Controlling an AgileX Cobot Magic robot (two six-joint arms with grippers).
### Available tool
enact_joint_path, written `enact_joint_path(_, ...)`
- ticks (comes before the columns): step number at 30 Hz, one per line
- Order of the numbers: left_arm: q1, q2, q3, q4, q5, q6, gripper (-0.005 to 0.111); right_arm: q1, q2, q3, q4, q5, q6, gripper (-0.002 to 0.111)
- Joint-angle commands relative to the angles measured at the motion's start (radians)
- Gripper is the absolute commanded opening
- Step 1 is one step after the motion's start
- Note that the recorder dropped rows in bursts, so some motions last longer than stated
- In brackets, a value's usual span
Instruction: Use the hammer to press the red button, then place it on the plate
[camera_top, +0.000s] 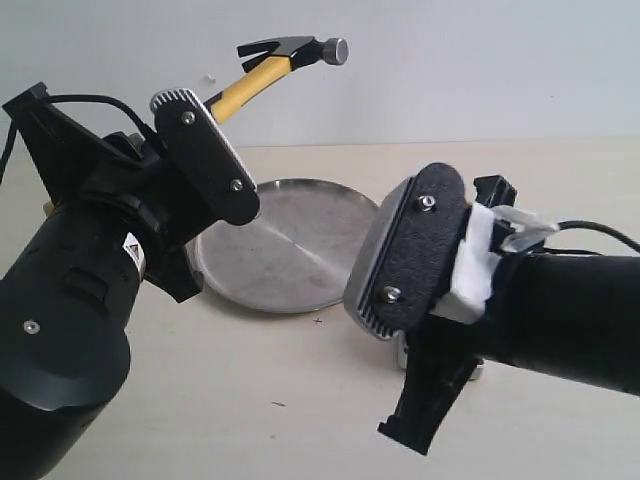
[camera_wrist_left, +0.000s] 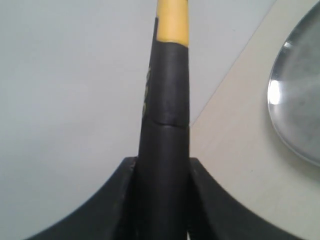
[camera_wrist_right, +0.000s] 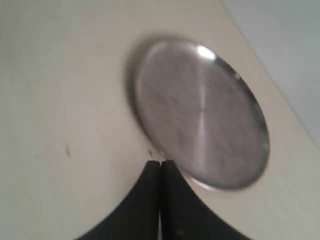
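You are holding the small claw hammer (camera_top: 292, 55), the one with a dark metal head and a black-and-yellow handle, raised well above the pale tabletop (camera_top: 250, 400). Your left gripper (camera_wrist_left: 162, 172) is clenching the black part of the handle, and the head is pointing up and away from the arm. So the pickup is looking done.

The round shallow silver metal plate (camera_top: 285, 245) is lying flat on the tabletop with nothing on it, so the placing is not yet done. Your right gripper (camera_wrist_right: 160, 167) is hanging near the plate's rim, its fingers pressed together on nothing.

The red dome button is not showing in any view; your right arm may be hiding it in the exterior view. You therefore cannot tell from here whether it has been pressed. Judging by the raised hammer, you are probably somewhere around the pressing step.
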Motion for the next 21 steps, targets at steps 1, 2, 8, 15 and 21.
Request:
enact_joint_path(1, 0.000, -0.013, -0.005, 0.060, 0.076, -0.027, 0.000, 0.016, -0.197, 0.017, 0.074, 0.219, 0.035, 0.000)
enact_joint_path(2, 0.000, -0.013, -0.005, 0.060, 0.076, -0.027, 0.000, 0.016, -0.233, 0.020, 0.061, 0.286, 0.092, 0.000)
enact_joint_path(8, 0.000, -0.013, -0.005, 0.060, 0.076, -0.021, 0.000, 0.016, -0.373, -0.098, -0.554, 0.589, 0.920, 0.000)
enact_joint_path(15, 0.000, -0.013, -0.005, 0.060, 0.076, 0.062, 0.000, 0.016, -0.273, -0.458, -1.652, 0.866, 2.281, 0.000)
enact_joint_path(21, 0.000, -0.011, -0.005, 0.060, 0.076, 0.194, 0.000, 0.014, -0.094, -0.749, -1.888, 1.147, 2.544, 0.000)
